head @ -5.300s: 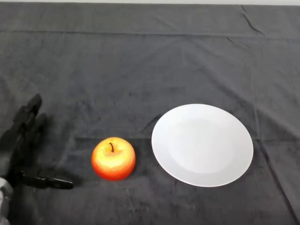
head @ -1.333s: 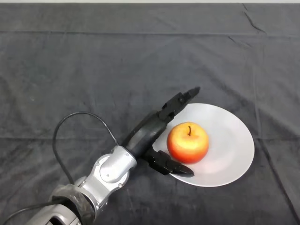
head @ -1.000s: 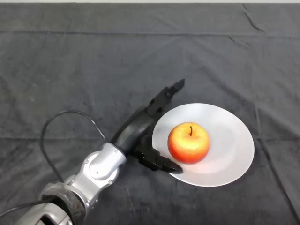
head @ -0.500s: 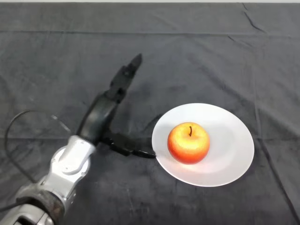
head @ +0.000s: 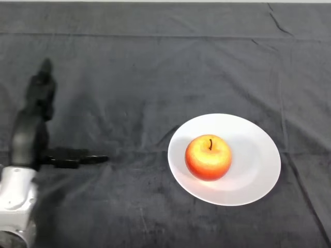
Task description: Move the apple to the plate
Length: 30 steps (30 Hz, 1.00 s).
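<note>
The apple [head: 208, 157] sits upright just left of centre on the plate [head: 258, 178], a firm, smooth, rollable fruit best cupped around its sides, while the hand [head: 32, 132] at nine o'clock rests open and empty.

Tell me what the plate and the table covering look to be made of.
The plate: probably glazed ceramic or hard plastic; it is plain white, smooth, with a soft sheen and a crisp round rim. The table covering: a dark grey woven or felt-like cloth, matte, with creases and folds across it.
</note>
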### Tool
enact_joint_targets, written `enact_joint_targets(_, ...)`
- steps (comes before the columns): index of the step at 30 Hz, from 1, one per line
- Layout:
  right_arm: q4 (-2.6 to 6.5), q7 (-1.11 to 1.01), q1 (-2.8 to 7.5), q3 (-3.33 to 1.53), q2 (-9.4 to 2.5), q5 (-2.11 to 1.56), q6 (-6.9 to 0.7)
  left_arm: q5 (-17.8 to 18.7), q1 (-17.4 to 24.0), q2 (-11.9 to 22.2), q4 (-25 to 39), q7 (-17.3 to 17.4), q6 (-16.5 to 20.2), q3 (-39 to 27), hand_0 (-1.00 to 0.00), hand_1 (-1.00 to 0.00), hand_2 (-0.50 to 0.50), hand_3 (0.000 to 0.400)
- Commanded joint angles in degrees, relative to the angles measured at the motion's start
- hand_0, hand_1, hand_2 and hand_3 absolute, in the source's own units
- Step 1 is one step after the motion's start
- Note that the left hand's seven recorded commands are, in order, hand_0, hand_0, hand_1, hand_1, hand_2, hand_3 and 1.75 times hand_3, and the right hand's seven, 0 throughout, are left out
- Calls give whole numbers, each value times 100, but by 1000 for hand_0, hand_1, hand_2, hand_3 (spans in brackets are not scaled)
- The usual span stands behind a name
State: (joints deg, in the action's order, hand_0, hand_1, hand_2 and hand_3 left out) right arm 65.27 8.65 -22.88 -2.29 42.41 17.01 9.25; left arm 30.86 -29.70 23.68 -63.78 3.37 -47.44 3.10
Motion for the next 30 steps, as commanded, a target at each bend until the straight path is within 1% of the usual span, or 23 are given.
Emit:
enact_joint_targets(1,153,28,245,-77,-223,-16,-35,106,196,342,-233,-81,159,-220,0,0,0,0)
enact_joint_targets(8,150,28,246,-76,-223,-17,-36,231,216,410,-278,-173,446,-656,0,0,0,0)
enact_joint_targets(17,146,27,248,-76,-223,-18,-38,293,311,669,-346,-274,780,-1154,0,0,0,0)
enact_joint_targets(30,144,27,249,-76,-222,-18,-40,279,487,950,-411,-544,1059,-1740,0,0,0,0)
